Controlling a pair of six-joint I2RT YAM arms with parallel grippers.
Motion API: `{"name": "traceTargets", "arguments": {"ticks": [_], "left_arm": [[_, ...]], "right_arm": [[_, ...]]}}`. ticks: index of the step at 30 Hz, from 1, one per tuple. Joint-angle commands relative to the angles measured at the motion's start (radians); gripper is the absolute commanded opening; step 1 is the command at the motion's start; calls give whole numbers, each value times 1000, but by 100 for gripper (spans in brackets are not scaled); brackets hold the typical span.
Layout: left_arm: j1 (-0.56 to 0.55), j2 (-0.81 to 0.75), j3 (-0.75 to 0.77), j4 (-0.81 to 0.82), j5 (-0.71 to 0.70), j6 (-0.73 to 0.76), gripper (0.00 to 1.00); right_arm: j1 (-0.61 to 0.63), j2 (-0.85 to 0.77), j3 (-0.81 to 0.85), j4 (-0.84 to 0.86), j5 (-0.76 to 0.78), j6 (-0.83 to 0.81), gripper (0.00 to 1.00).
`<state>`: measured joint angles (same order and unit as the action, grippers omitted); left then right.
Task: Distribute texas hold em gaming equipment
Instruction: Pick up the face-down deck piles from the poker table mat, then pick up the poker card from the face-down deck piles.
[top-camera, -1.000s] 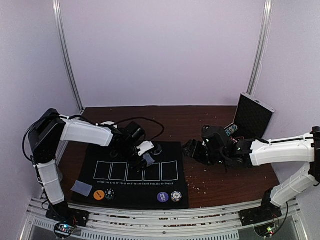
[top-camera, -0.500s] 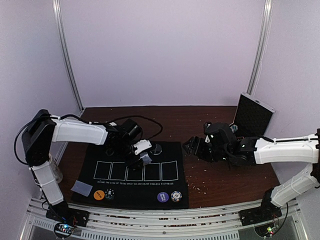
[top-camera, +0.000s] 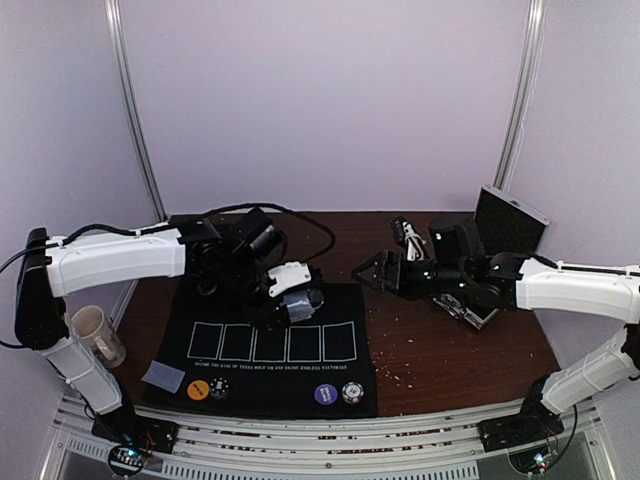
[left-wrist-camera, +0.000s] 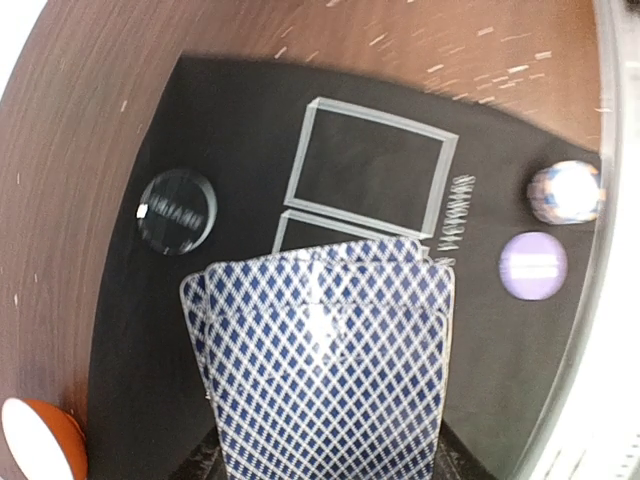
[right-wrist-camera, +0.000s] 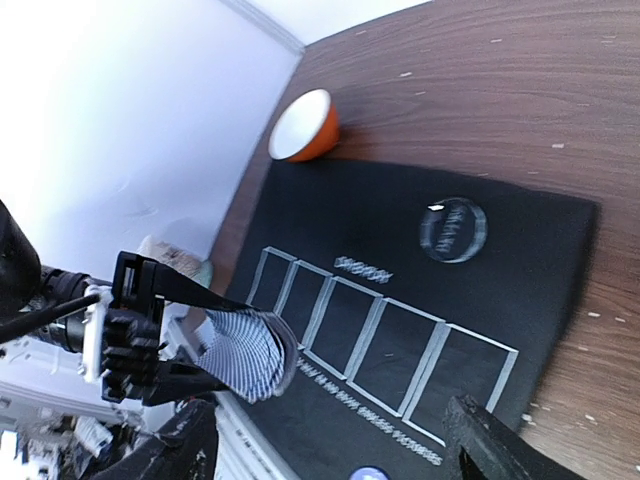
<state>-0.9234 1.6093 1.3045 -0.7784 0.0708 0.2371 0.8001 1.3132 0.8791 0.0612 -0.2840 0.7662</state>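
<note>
My left gripper (top-camera: 294, 304) is shut on a fan of blue-and-white diamond-backed playing cards (left-wrist-camera: 322, 358) and holds them above the black felt mat (top-camera: 270, 385). The cards cover its fingers in the left wrist view. Five white card outlines are printed on the mat (left-wrist-camera: 250, 130). A small clear disc (left-wrist-camera: 176, 211) lies near the mat's far edge. Along the near edge lie an orange chip (top-camera: 197, 390), a black-and-white chip (top-camera: 219, 387), a purple chip (top-camera: 325, 394) and another black-and-white chip (top-camera: 351, 392). One grey-blue card (top-camera: 163, 376) lies at the mat's near left corner. My right gripper (top-camera: 368, 272) hangs open and empty just beyond the mat's far right corner.
A beige mug (top-camera: 95, 335) stands left of the mat beside the left arm. An open black case (top-camera: 505, 233) sits at the back right behind the right arm. An orange-and-white bowl (right-wrist-camera: 305, 125) rests on the wood past the mat's far left corner. Crumbs dot the brown table.
My left arm has swung away from its base, carrying the cards slightly right and uncovering the mug. My right gripper has risen and drawn back towards the far edge.
</note>
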Motion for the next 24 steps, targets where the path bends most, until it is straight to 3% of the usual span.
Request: {"name": "traceTargets", "arguments": {"ticks": [1, 13, 24], "left_arm": [[-35, -64, 68, -90, 59, 22, 44], [-43, -81, 116, -137, 42, 60, 44], [-43, -74, 113, -131, 27, 69, 44]], "right_arm": [[-4, 75, 16, 159, -198, 18, 79], [57, 300, 37, 557, -387, 198, 77], [113, 449, 121, 630, -428, 249, 69]]}}
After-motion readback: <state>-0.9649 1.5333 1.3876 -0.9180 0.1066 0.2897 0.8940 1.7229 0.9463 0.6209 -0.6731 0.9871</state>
